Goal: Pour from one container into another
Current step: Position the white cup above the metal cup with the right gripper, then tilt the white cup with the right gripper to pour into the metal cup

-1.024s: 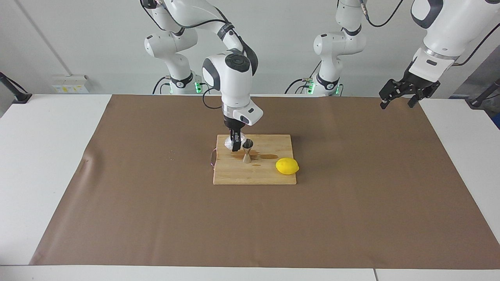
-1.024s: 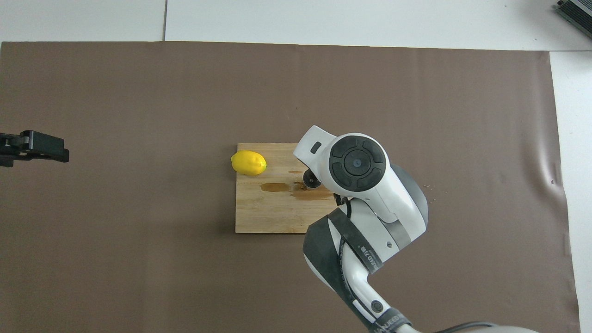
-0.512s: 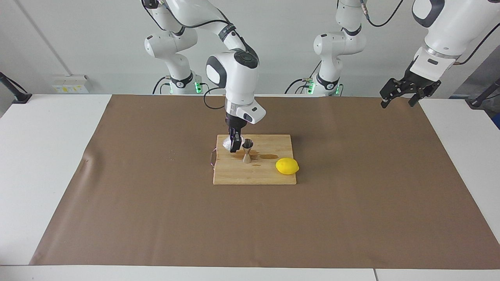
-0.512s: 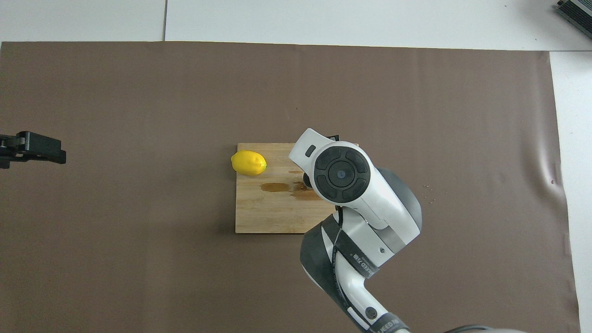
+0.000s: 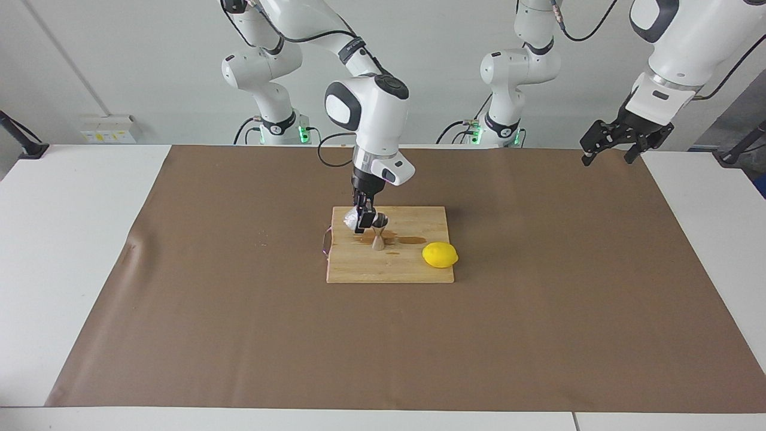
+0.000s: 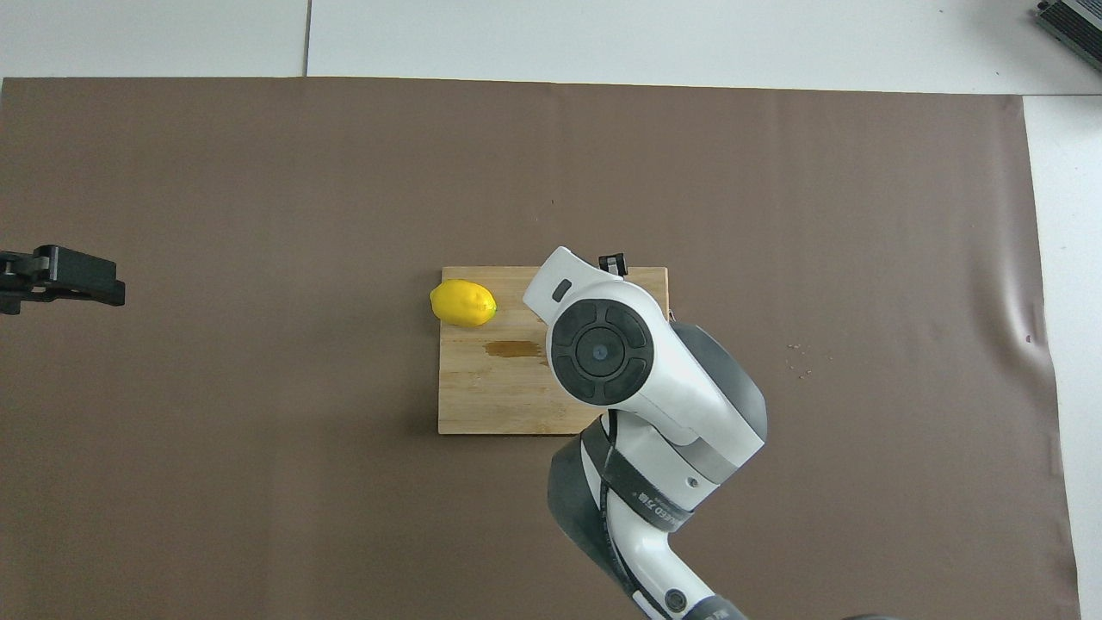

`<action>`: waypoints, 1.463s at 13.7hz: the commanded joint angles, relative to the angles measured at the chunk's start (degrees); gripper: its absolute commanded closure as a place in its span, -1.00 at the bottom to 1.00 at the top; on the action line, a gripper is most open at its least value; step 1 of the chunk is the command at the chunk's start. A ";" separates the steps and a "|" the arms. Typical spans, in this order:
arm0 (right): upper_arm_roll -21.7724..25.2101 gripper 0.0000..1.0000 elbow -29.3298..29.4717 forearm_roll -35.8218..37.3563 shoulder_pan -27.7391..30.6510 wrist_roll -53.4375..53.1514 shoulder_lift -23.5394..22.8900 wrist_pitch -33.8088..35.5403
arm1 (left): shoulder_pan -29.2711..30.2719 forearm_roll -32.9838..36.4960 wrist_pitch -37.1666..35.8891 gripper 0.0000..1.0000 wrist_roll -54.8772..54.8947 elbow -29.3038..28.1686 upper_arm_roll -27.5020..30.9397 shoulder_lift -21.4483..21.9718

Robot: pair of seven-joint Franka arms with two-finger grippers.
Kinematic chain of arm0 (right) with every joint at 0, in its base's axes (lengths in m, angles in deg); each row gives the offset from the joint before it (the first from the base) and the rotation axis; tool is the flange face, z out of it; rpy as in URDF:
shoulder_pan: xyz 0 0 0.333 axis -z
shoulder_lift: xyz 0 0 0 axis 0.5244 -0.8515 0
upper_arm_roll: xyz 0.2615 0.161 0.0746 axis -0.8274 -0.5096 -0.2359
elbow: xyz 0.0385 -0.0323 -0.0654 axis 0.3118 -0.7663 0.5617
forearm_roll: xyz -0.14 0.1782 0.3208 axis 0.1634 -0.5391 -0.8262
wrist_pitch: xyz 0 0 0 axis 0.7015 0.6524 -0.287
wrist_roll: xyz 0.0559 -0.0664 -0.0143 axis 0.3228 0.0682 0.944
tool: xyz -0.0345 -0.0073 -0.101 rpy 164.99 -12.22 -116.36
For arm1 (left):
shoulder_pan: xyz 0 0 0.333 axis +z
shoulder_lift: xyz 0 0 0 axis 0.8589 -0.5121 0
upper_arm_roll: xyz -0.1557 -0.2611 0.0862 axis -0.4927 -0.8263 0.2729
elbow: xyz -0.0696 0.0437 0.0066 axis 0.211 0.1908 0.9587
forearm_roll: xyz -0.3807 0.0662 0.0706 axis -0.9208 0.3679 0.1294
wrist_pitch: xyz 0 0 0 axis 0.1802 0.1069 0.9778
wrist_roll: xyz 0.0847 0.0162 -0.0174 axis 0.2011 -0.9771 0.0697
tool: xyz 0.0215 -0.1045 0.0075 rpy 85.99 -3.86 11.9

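My right gripper point(image 5: 361, 222) is shut on the white textured cup point(image 5: 350, 220) and holds it tipped just above the cutting board. The cup's mouth leans onto the top of the steel hourglass jigger point(image 5: 378, 242). That jigger stands upright on the board, only its lower cone clearly showing. In the overhead view the right arm covers both the cup and the jigger. My left gripper point(image 5: 615, 145) point(image 6: 60, 277) hangs open and holds nothing, high over the mat's edge at the left arm's end of the table, waiting.
The wooden cutting board point(image 5: 389, 270) point(image 6: 482, 405) lies mid-table on the brown mat point(image 5: 538, 311). A yellow lemon point(image 5: 440, 254) point(image 6: 463, 302) sits at the board's corner toward the left arm's end. Brown wet stains point(image 5: 412, 240) point(image 6: 512, 349) mark the board beside the jigger.
The right wrist has risen and turned only slightly, with the cup still held at the jigger's top. The left arm has barely moved.
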 commanded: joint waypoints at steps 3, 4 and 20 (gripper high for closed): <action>-0.21 1.00 0.62 4.25 -1.23 -2.22 -0.49 1.78 | -0.43 0.34 -0.80 -1.00 0.19 0.67 0.22 -0.32; -0.21 1.00 0.54 4.69 -1.23 -2.14 -0.41 1.87 | -0.43 0.42 -0.80 -1.00 0.19 0.67 0.22 -0.32; -0.21 1.00 -3.33 18.40 -4.75 -2.49 0.30 2.49 | -0.34 0.34 -0.36 -1.00 0.10 0.67 0.22 -0.58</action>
